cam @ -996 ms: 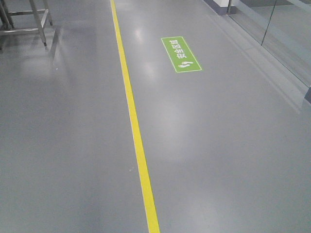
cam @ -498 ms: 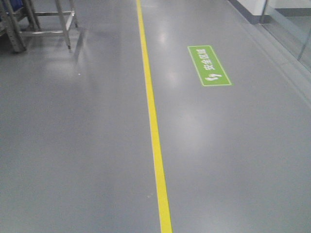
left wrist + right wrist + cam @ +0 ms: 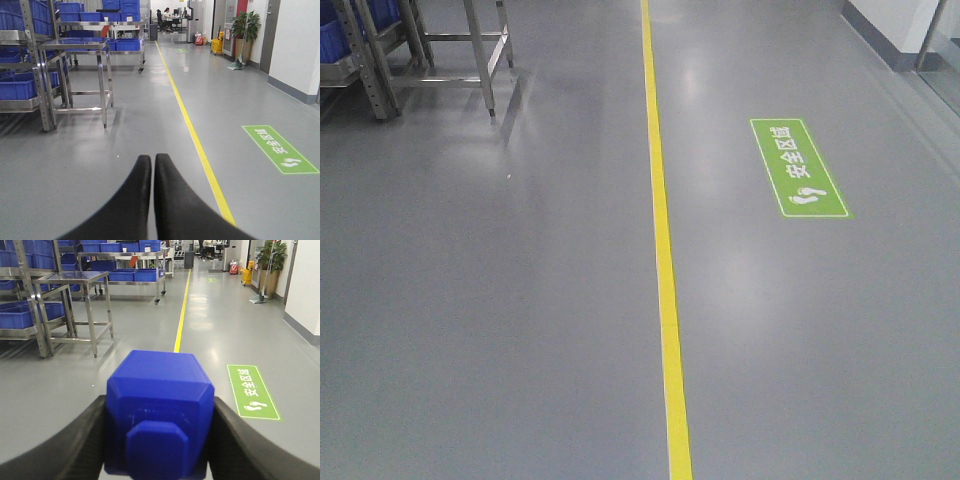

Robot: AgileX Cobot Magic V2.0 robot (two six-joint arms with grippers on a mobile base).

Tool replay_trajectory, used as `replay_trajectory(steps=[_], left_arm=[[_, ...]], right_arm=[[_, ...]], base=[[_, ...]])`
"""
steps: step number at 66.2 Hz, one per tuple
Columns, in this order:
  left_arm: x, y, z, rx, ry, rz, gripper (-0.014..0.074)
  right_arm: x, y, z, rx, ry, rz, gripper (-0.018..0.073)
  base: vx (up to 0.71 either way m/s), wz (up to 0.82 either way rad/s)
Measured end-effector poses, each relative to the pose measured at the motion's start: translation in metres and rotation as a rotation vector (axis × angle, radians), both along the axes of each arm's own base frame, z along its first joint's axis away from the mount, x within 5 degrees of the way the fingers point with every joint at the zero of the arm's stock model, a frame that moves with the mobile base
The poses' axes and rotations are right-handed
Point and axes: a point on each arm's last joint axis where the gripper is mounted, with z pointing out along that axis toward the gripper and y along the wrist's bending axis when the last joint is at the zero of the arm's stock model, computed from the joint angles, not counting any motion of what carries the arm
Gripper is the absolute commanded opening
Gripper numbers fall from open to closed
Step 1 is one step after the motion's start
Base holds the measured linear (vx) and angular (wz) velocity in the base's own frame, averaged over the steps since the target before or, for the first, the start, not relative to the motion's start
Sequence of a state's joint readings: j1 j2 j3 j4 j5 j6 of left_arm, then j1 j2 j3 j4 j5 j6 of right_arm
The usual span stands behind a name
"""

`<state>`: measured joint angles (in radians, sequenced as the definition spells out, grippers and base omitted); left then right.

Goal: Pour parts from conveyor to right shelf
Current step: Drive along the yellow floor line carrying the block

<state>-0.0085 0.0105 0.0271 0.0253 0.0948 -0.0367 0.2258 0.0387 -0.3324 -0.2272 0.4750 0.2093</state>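
Observation:
My right gripper (image 3: 159, 405) is shut on a blue plastic block (image 3: 159, 410), which fills the lower middle of the right wrist view. My left gripper (image 3: 152, 161) is shut and empty, its black fingers (image 3: 132, 200) pressed together above the grey floor. Metal shelves with blue bins (image 3: 20, 85) stand at the left in the left wrist view, and they also show in the right wrist view (image 3: 22, 315). No conveyor is in view. Neither gripper shows in the front view.
A steel table (image 3: 82, 75) stands beside the shelves; its legs show in the front view (image 3: 485, 50). A yellow floor line (image 3: 663, 250) runs away ahead. A green floor sign (image 3: 798, 167) lies right of it. A wall (image 3: 300, 45) runs along the right.
The floor view has shifted right: the yellow line and green sign moved right in frame, and the steel table legs and shelf with blue bins came further into view at top left.

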Motion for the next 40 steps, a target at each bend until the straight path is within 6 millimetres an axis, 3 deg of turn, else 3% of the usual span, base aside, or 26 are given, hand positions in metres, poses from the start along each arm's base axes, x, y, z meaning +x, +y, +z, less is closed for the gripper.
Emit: replay_trajectory(steps=[40], left_arm=[[0.0000, 0.0000, 0.0000, 0.000, 0.000, 0.000, -0.0006]], right_arm=[[0.0000, 0.0000, -0.0001, 0.000, 0.001, 0.000, -0.0004]], base=[[0.62, -0.10]])
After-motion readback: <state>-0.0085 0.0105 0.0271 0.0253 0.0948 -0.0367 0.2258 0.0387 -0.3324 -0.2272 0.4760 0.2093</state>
